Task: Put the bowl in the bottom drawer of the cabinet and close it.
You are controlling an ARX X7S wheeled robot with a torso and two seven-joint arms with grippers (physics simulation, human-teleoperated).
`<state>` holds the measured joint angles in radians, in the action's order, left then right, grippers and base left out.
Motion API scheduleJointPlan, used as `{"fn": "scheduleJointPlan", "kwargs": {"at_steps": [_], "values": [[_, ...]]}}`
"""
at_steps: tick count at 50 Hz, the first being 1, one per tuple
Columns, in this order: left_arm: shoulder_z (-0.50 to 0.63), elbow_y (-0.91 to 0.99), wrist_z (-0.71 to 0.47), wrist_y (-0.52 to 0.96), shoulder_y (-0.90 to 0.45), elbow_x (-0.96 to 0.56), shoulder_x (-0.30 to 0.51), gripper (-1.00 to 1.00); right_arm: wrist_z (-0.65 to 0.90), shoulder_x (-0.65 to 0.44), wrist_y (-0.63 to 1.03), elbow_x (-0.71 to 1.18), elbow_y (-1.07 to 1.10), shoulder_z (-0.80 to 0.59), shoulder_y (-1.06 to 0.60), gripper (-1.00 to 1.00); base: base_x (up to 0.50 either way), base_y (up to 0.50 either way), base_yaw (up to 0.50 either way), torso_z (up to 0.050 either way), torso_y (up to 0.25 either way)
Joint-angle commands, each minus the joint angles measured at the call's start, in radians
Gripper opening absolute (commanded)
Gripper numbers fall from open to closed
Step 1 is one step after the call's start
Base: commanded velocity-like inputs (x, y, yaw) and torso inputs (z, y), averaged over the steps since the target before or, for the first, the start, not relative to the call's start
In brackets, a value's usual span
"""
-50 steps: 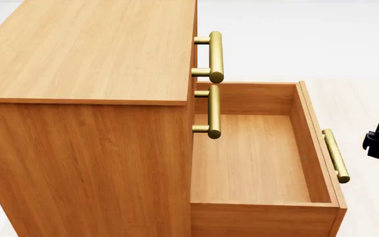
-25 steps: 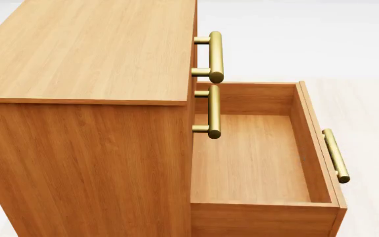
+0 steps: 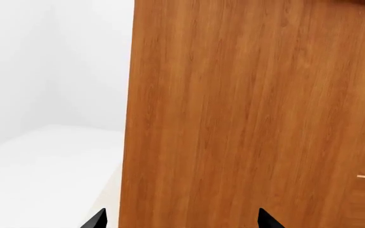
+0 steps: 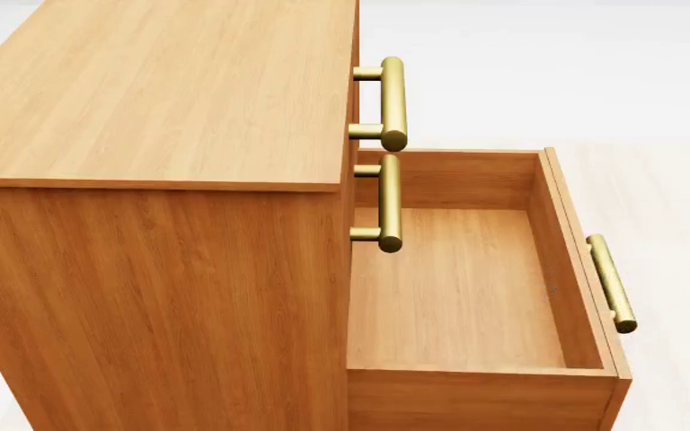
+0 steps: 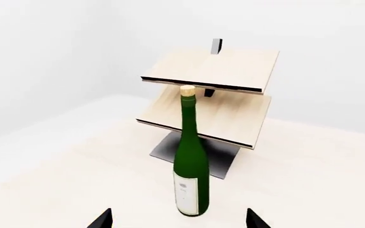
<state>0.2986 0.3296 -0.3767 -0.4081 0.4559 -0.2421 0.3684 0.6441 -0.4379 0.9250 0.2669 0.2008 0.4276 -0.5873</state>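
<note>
The bowl shows in none of these views. The orange-brown cabinet (image 4: 165, 99) fills the left of the head view. Its bottom drawer (image 4: 567, 260) stands pulled out to the right, its wooden floor bare, with the brass bar handle (image 4: 611, 283) on its front. Neither gripper appears in the head view. My left gripper (image 3: 182, 221) is open, its two black fingertips spread wide in front of the cabinet's side panel (image 3: 246, 118). My right gripper (image 5: 179, 221) is also open and holds nothing, its tips spread on either side of a green wine bottle.
The two upper drawers are closed, and their brass handles (image 4: 391, 103) (image 4: 387, 202) jut out over the open drawer. In the right wrist view the green wine bottle (image 5: 191, 161) stands upright on pale floor before a slanted pale wooden rack (image 5: 214, 95).
One second ago a black gripper showed at the right edge of the head view; it has since left that view. The cabinet and the open drawer have not moved.
</note>
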Motion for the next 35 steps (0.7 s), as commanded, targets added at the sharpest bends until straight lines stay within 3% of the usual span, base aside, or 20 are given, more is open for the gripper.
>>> {"fn": "scheduleJointPlan", "kwargs": {"at_steps": [1,14,35], "values": [[0.002,0.003,-0.004,-0.001,0.002,-0.001,0.004,1.0,0.058,0.006,-0.007,-0.033,-0.034,0.037,0.004,1.0,0.0,0.0,0.0,0.0,0.0],[0.006,0.0,-0.009,0.0,-0.001,0.006,0.005,1.0,0.005,0.023,0.089,0.055,-0.087,0.101,-0.02,1.0,0.0,0.0,0.0,0.0,0.0],[0.011,0.011,-0.02,0.007,0.001,0.007,0.011,1.0,0.048,0.027,0.174,0.066,-0.104,0.152,-0.046,1.0,0.0,0.0,0.0,0.0,0.0]]}}
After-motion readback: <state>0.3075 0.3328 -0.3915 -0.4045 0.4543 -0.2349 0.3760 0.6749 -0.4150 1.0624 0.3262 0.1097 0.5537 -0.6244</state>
